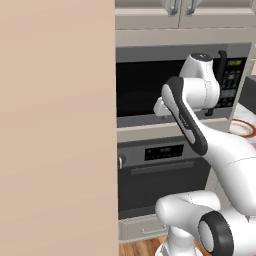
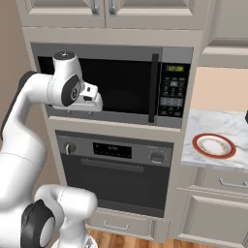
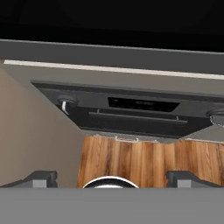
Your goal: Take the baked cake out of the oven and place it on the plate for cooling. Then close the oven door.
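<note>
Hovering before microwave [image 2: 116, 85], gripper [image 3: 112, 177] spread wide, oven door [image 2: 118, 181] closed, plate [image 2: 214, 145] rightward

Kitchen: built-in oven [image 2: 116, 167], microwave [image 2: 116, 85], cabinets [image 2: 104, 12], marble counter [image 2: 215, 126].

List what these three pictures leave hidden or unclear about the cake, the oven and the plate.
- Baked cake: behind the closed oven door in the right base view.
- Wire rack: hidden likewise.
- Plate: cut by the picture's right edge and the arm in the left base view; whole in the right base view.
- Oven display: too small to read in the hand view.
</note>
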Controlling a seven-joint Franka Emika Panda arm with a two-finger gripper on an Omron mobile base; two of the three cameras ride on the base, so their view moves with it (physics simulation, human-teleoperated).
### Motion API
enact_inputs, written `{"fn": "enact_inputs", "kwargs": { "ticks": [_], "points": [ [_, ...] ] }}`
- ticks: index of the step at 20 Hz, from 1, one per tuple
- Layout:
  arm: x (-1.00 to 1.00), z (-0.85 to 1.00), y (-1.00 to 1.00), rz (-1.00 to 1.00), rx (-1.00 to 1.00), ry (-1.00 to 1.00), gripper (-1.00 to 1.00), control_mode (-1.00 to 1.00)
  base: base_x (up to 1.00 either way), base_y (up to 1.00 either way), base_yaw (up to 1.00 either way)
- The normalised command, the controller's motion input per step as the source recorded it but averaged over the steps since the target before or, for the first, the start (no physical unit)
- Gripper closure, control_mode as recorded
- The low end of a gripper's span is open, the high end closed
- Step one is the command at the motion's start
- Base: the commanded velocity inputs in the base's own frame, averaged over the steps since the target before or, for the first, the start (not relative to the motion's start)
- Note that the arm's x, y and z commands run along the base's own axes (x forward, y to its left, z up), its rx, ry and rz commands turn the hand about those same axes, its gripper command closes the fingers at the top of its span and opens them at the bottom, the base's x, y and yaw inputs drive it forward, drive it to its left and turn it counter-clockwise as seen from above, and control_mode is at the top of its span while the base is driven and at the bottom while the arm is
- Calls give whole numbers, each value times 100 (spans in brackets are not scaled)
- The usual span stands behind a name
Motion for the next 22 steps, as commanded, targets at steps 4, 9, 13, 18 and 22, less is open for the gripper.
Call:
{"fn": "enact_inputs", "kwargs": {
  "ticks": [4, 9, 13, 18, 22],
  "points": [
    [2, -7, -9, 0, 2, 0, -100, -100, 0, 0, 0],
    [10, -45, -46, -8, 11, 0, -100, -100, 0, 0, 0],
    [6, -55, -74, -15, 19, 0, -100, -100, 0, 0, 0],
    [0, -61, -47, -22, 22, -1, -100, -100, 0, 0, 0],
    [0, -51, -45, -27, 29, -1, -100, -100, 0, 0, 0]
  ]
}}
